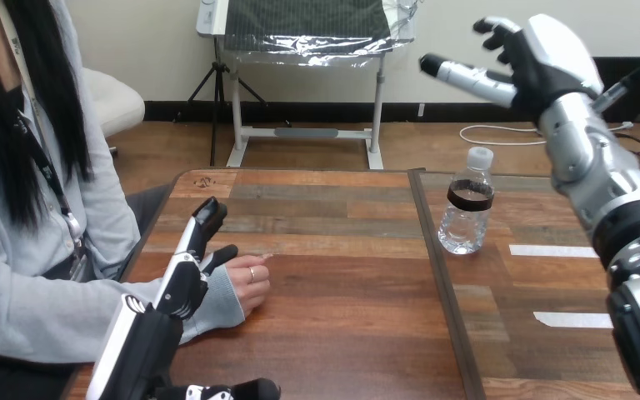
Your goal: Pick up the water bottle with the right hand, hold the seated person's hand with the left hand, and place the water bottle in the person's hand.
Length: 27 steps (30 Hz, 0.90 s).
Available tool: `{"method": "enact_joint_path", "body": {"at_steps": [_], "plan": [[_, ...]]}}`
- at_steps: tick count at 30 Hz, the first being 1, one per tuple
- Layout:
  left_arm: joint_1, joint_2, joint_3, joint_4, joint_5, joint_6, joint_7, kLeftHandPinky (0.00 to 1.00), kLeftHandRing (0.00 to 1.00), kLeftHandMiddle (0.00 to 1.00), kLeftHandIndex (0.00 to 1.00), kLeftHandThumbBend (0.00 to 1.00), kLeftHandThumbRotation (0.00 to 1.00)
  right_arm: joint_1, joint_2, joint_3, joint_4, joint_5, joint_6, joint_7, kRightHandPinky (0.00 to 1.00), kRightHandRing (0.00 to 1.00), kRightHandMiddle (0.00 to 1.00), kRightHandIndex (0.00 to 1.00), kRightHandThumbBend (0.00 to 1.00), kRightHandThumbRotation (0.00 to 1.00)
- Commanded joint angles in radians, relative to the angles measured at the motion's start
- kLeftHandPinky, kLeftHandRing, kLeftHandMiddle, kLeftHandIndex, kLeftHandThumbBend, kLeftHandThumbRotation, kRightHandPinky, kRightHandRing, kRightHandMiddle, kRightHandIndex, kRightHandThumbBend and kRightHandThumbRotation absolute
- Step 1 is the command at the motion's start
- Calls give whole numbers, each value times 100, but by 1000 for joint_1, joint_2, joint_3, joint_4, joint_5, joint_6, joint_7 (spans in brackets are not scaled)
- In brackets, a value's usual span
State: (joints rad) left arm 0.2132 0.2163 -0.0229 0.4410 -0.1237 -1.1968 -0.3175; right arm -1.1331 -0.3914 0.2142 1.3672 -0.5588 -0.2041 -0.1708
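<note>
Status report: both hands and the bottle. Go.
Left robot hand open, raised near the person's hand, no grip seen. Right robot hand open, raised above water bottle. Bottle upright on table, untouched. Nothing between.

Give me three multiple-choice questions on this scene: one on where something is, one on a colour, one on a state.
1. Where is the bottle? A on the table, upright; B on the floor; C in a box.
2. What colour is its cap? A red; B white; C blue.
3. How is the right hand? A shut on the bottle; B flat on the table; C raised, open.
Answers: 1 A, it stands free on the wood. 2 B, the cap is white. 3 C, its fingers are spread in the air, holding nothing.
</note>
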Motion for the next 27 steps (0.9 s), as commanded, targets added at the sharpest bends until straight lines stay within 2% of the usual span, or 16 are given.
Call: {"method": "enact_joint_path", "body": {"at_steps": [1, 9, 17, 27], "plan": [[-27, -13, -2, -22, -5, -7, 10, 90, 100, 100, 100, 100, 54, -82, 28, 21, 6, -14, 20, 10, 74, 82, 85, 90, 92, 92], [-12, -23, 2, -34, 17, -6, 24, 90, 100, 100, 100, 100, 55, -74, 46, 45, 10, -33, 51, 24, 74, 83, 85, 90, 95, 94], [2, -27, -13, -44, 2, -2, 20, 91, 100, 100, 100, 100, 54, -60, 62, 53, 13, -40, 63, 34, 75, 83, 86, 90, 91, 92], [26, -45, 2, -66, 40, -4, 41, 91, 100, 100, 100, 100, 57, -43, 79, 93, 19, -76, 93, 54, 76, 85, 87, 91, 88, 93]]}}
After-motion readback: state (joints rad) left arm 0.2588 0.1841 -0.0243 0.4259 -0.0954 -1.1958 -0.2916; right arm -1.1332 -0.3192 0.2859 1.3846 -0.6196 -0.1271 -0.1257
